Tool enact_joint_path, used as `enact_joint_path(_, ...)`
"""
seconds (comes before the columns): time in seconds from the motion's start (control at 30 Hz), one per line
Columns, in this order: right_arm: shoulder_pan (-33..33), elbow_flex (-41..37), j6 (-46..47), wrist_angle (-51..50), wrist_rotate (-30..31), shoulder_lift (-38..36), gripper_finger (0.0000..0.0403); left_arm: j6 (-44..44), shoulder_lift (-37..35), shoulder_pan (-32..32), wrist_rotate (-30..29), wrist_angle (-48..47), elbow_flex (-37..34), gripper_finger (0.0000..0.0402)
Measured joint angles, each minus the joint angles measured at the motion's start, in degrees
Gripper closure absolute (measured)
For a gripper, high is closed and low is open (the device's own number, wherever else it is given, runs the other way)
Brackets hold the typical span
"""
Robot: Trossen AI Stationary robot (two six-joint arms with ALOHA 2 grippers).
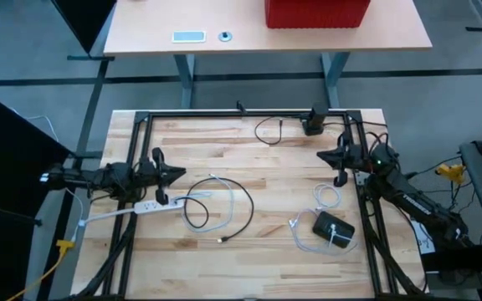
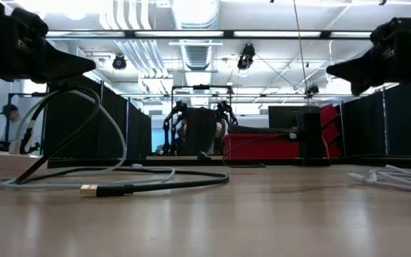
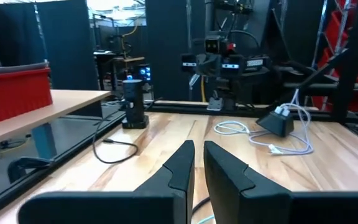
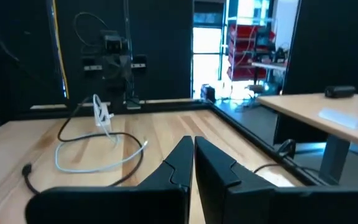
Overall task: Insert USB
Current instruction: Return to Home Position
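Black outlet extension (image 1: 333,227) well apart from right pincer (image 1: 325,155), untouched

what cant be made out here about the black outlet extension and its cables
- Black outlet extension box: too small in the high view and far off in the left wrist view. How many plugs are seated, or whether one is purple, cannot be told.
- White cables: cut off by the low view's right edge.
- White power strip: partly hidden under the left arm in the high view.
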Motion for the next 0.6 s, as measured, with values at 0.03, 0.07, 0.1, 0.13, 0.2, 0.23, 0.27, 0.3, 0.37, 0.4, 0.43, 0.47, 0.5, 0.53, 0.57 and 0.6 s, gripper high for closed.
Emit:
enact_joint_path(0.03, 0.0, 0.0, 0.2, 0.2, -0.1, -0.2, 0.0403, 0.7, -0.2, 0.2, 0.1, 0.0, 0.0, 0.0378)
enact_joint_path(0.07, 0.0, 0.0, 0.5, 0.2, -0.4, -0.6, 0.0403, 1.1, -0.2, 0.3, 0.0, 0.0, 0.0, 0.0378)
enact_joint_path(0.1, 0.0, 0.0, 0.8, 0.4, -1.1, -0.6, 0.0403, 1.3, -0.3, 0.3, 0.1, 0.0, 0.0, 0.0378)
enact_joint_path(0.13, 0.0, 0.0, 1.1, 0.4, -1.6, -0.6, 0.0403, 1.3, -0.2, 0.3, 0.4, 0.0, 0.0, 0.0378)
enact_joint_path(0.2, 0.0, 0.0, 1.5, 0.3, -1.9, -0.5, 0.0403, 1.4, -0.2, 0.3, 1.7, -0.1, 0.0, 0.0378)
enact_joint_path(0.23, 0.1, 0.0, 1.9, 0.3, -1.9, -0.4, 0.0403, 1.3, -0.1, 0.3, 2.0, -0.1, 0.0, 0.0378)
enact_joint_path(0.27, 0.2, 0.0, 2.2, 0.2, -1.7, -0.4, 0.0403, 1.2, 0.0, 0.3, 2.3, -0.2, 0.0, 0.0378)
enact_joint_path(0.3, 0.3, 0.0, 2.7, 0.3, -0.8, -0.5, 0.0403, 1.1, 0.0, 0.3, 2.7, -0.2, 0.0, 0.0378)
enact_joint_path(0.37, 1.0, 0.0, 3.9, 0.5, 2.6, -0.5, 0.0403, 1.3, 0.0, 0.3, 2.6, 0.0, 0.0, 0.0378)
enact_joint_path(0.4, 1.7, 0.0, 4.2, 0.3, 4.5, -0.5, 0.0403, 1.4, 0.1, 0.3, 2.7, 0.0, 0.0, 0.0378)
enact_joint_path(0.43, 2.6, 0.0, 4.4, 0.1, 6.4, -0.3, 0.0403, 1.4, 0.1, 0.4, 2.7, 0.0, 0.0, 0.0378)
enact_joint_path(0.47, 3.8, 0.0, 4.5, 0.0, 8.2, 0.0, 0.0403, 1.4, 0.0, 0.4, 2.7, 0.1, 0.0, 0.0378)
enact_joint_path(0.5, 5.4, 0.0, 4.4, 0.0, 9.7, 0.2, 0.0403, 1.4, 0.0, 0.4, 2.7, 0.3, 0.0, 0.0378)
enact_joint_path(0.53, 7.3, 0.0, 4.1, 0.1, 11.4, 0.4, 0.0403, 1.4, 0.0, 0.4, 2.7, 0.3, 0.0, 0.0378)
enact_joint_path(0.57, 9.3, 0.0, 3.8, 0.5, 13.6, 0.7, 0.0403, 1.4, 0.0, 0.4, 2.7, 0.5, 0.0, 0.0378)
enact_joint_path(0.6, 11.4, 0.0, 3.5, 1.1, 16.4, 1.2, 0.0403, 1.4, 0.0, 0.4, 2.7, 0.6, 0.0, 0.0378)
